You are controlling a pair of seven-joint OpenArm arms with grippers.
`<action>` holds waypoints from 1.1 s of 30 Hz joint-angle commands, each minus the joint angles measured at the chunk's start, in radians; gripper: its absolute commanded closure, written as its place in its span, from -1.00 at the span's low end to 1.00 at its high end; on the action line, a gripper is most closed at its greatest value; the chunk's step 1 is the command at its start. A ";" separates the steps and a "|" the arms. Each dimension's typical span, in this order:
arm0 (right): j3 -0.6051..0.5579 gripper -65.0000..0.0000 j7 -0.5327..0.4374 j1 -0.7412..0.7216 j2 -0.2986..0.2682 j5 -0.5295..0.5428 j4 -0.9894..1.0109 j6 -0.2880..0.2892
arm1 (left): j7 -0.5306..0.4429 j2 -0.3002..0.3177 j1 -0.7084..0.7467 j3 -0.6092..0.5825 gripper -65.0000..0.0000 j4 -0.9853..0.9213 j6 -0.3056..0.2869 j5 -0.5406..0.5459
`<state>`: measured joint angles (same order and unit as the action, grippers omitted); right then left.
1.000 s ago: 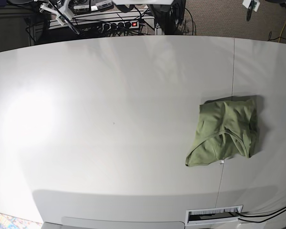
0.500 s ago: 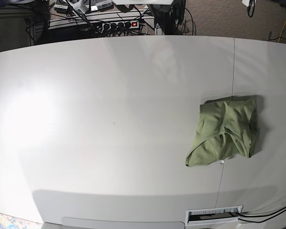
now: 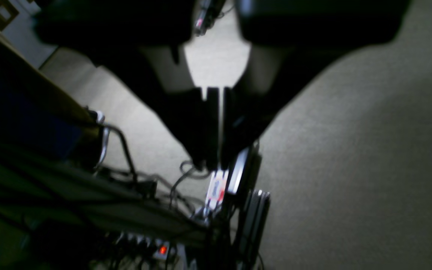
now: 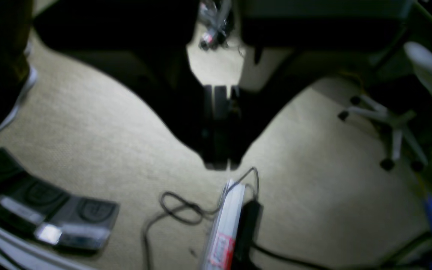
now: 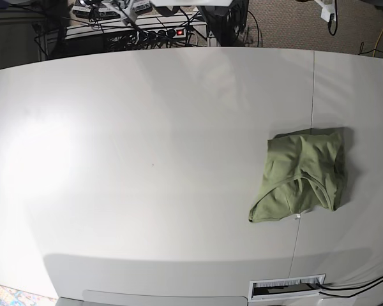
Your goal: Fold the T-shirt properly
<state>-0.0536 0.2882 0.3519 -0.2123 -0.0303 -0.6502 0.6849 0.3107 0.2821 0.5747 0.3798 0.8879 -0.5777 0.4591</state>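
Folded T-shirt unmoved at the table's right.
Left gripper and right gripper, both pressed together, have withdrawn further beyond the far edge, over carpet.

White table under bright light, with carpeted floor beyond it

A wide white table is crossed by a thin seam, and a bright glare is cast on one side. A slotted vent is set at its near edge. Beyond the far edge, a power strip with a red switch is seen amid tangled cables. Beige carpet is covered by foot pedals and an office chair base.
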 commanded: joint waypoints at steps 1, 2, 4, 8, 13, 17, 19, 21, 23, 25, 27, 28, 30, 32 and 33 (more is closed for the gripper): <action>0.000 1.00 -0.020 -0.008 0.004 -0.015 0.030 0.013 | -0.013 0.000 0.000 0.002 1.00 -0.020 -0.010 -0.013; 0.000 1.00 -0.033 -0.024 0.016 -0.029 0.062 0.008 | -0.028 -0.007 -0.016 0.002 1.00 -0.047 -0.010 -0.031; 0.000 1.00 -0.051 -0.047 0.038 -0.046 0.111 -0.064 | -0.058 -0.021 -0.046 0.002 1.00 -0.098 -0.006 -0.058; 0.000 1.00 -0.082 -0.064 0.073 -0.047 0.158 -0.230 | -0.122 -0.048 -0.092 0.002 1.00 -0.193 0.008 -0.106; 0.000 1.00 -0.079 -0.068 0.104 -0.049 0.161 -0.341 | -0.154 -0.081 -0.148 0.002 1.00 -0.289 0.060 -0.154; -0.022 1.00 -0.069 -0.084 0.114 -0.048 0.161 -0.415 | -0.154 -0.114 -0.195 0.002 1.00 -0.340 0.065 -0.177; -0.066 1.00 -0.048 -0.093 0.118 -0.048 0.161 -0.452 | -0.155 -0.130 -0.216 0.002 1.00 -0.357 0.067 -0.180; -0.121 1.00 -0.026 -0.098 0.120 -0.044 0.161 -0.492 | -0.155 -0.146 -0.232 0.002 1.00 -0.372 0.091 -0.187; -0.178 1.00 -0.003 -0.098 0.121 -0.015 0.161 -0.540 | -0.155 -0.162 -0.243 0.002 1.00 -0.379 0.113 -0.221; -0.232 1.00 0.005 -0.097 0.121 0.031 0.161 -0.562 | -0.158 -0.177 -0.244 0.002 1.00 -0.379 0.120 -0.230; -0.282 1.00 0.029 -0.098 0.122 0.061 0.161 -0.583 | -0.171 -0.192 -0.240 0.002 1.00 -0.381 0.122 -0.233; -0.304 1.00 0.043 -0.100 0.122 0.077 0.161 -0.594 | -0.181 -0.200 -0.240 0.002 1.00 -0.381 0.122 -0.240; -0.338 1.00 0.076 -0.105 0.127 0.095 0.161 -0.612 | -0.197 -0.214 -0.242 0.002 1.00 -0.381 0.122 -0.277; -0.356 1.00 0.103 -0.108 0.138 0.111 0.161 -0.623 | -0.208 -0.224 -0.243 -0.002 1.00 -0.381 0.122 -0.320; -0.360 1.00 0.113 -0.109 0.143 0.124 0.161 -0.624 | -0.208 -0.227 -0.243 -0.016 1.00 -0.381 0.123 -0.328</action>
<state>-0.4103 0.3935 0.2382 -0.0715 0.0868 -0.4858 0.0551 0.1093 0.0528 0.3233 0.3614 0.5037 -0.4480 0.1375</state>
